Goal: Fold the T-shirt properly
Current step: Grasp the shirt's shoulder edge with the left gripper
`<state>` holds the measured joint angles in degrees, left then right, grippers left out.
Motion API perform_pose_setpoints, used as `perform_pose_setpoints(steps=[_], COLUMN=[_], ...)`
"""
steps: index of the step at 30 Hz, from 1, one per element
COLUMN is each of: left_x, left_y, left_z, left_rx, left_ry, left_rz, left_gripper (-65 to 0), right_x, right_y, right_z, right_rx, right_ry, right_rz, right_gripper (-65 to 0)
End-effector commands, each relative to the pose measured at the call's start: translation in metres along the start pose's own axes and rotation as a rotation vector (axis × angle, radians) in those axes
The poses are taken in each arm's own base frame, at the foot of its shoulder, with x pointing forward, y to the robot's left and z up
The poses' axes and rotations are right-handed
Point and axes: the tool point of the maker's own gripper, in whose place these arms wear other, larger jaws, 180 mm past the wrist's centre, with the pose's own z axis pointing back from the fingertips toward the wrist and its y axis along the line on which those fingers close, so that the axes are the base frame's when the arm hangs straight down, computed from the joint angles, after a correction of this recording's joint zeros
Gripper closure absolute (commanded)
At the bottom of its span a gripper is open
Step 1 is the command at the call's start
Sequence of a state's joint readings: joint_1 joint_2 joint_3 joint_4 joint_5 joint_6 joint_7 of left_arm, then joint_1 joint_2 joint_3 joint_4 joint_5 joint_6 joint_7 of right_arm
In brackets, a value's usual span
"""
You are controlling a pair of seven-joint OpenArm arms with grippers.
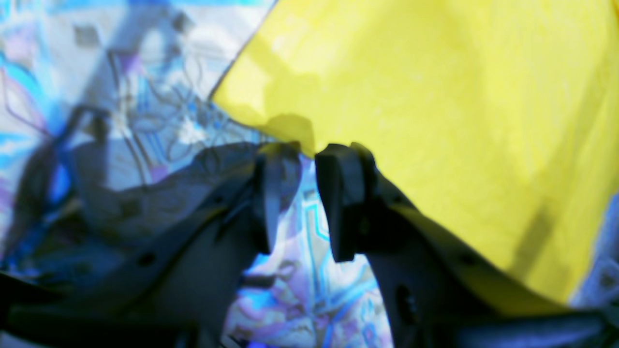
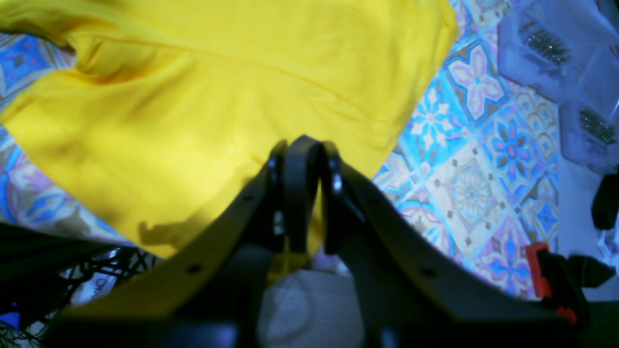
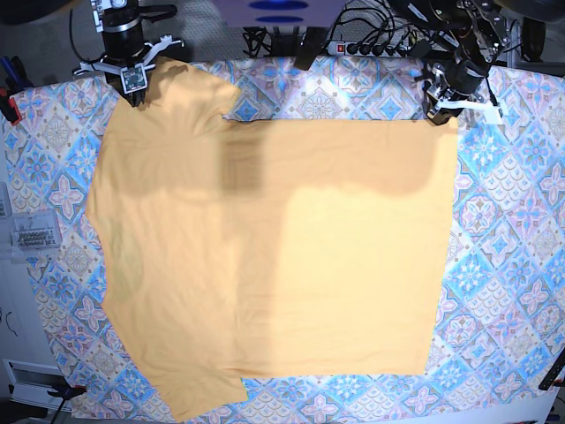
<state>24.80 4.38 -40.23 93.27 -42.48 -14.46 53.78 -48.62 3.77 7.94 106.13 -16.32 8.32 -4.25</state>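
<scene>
T-shirt (image 3: 274,256), one, two arms at corners

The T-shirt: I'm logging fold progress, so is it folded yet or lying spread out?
Spread out. The base view shows the T-shirt flat across the patterned cloth, sleeves visible at one side, no layer doubled over.
</scene>
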Motion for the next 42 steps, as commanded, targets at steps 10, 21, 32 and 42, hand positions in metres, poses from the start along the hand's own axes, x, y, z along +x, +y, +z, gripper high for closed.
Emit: perform_pose_setpoints(steps=[10,21,32,42], left_x=[0.004,-0.001,0.014,0.022], left_y=[0.002,0.042,0.036,0.010], left_z=[-0.001,-0.010,-0.020,-0.033], left_rx=[-0.036,0.008,-0.016,-0.077], left_ry=[-0.017,-0.046,-0.066,-0.030], left_rz=[0.056,0.258,0.268,0.261], left_gripper=[-17.2,-17.2,-17.2,-17.2], right_x=[0.007,0.007,0.007,0.007], right_y=[-0.005,-0.005,-0.005,-0.005], right_z=[0.003,0.003,0.004,0.004], right_rx=[-0.015,-0.016,-0.015,-0.015], right_ry=[-0.030,-0.031,-0.030,-0.030], right_rz=[0.006,0.007,0.007,0.007], right_gripper=[-4.6,-4.6,-4.6,-4.6])
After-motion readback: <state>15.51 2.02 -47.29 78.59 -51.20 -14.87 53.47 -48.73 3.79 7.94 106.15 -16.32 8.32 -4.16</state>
